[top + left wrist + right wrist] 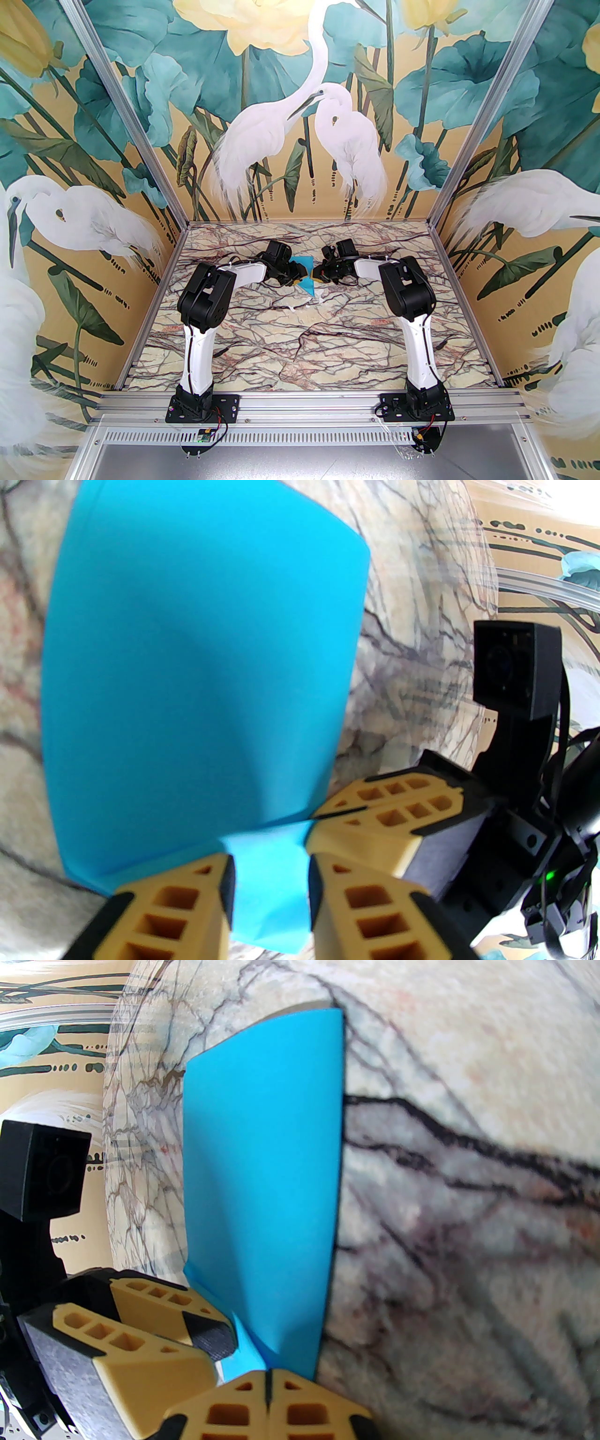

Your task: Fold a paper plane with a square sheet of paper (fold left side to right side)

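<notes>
The square sheet of paper [307, 283] is bright cyan-blue and lies on the marble table [300, 347] between my two grippers, bowed and partly doubled over. In the left wrist view the sheet [197, 667] spreads wide ahead of my left gripper [269, 871]. That gripper's tan fingers [173, 911] stand apart, with a flap of the sheet lying loosely in the gap. My right gripper [268, 1377] is shut on the sheet's [262, 1171] lower corner. Seen from above, the left gripper [300, 274] and right gripper [319, 273] nearly touch tip to tip.
Small white scraps [316, 296] lie on the marble just in front of the grippers. Mural walls and aluminium rails [309, 221] enclose the table on three sides. Both arm bases are bolted at the near edge [309, 405].
</notes>
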Robot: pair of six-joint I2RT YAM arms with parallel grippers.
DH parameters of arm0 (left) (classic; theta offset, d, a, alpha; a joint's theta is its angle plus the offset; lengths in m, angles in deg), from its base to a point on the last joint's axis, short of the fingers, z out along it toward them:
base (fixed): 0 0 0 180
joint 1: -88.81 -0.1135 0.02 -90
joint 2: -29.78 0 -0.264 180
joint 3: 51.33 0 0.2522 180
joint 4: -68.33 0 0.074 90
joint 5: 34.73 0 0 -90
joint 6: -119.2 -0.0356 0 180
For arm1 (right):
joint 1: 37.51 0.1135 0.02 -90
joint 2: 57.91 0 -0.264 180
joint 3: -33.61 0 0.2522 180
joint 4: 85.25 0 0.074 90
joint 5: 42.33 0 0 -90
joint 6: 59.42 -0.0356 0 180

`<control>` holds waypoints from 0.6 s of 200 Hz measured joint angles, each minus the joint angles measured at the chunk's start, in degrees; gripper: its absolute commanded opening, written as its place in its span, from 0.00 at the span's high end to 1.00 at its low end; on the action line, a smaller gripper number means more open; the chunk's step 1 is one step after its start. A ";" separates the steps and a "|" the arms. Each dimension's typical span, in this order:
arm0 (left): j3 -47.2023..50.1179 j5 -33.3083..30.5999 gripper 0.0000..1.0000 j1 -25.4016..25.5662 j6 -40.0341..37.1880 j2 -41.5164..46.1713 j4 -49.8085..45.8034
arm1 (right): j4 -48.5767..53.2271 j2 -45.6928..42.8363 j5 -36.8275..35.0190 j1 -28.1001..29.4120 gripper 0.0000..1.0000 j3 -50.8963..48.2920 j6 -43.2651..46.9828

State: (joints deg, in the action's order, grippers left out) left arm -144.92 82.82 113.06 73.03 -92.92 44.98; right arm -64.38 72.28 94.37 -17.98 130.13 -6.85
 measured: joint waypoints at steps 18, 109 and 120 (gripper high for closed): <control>-0.50 -0.02 0.66 -0.79 -0.28 0.02 -0.07 | 0.00 0.00 0.00 0.02 1.00 0.00 0.00; -0.26 -0.04 0.70 -2.29 -0.96 -0.02 -0.11 | 0.00 -0.33 -0.15 0.02 0.81 0.00 -0.17; 0.26 -0.07 0.70 -2.29 -0.96 -0.02 -0.04 | -0.13 -0.83 -0.59 0.37 0.78 -0.02 -0.07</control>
State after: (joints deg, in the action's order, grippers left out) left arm -144.66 82.76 110.76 72.07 -92.94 44.94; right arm -64.51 71.45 93.78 -17.61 130.11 -6.92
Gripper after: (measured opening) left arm 0.303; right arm 0.188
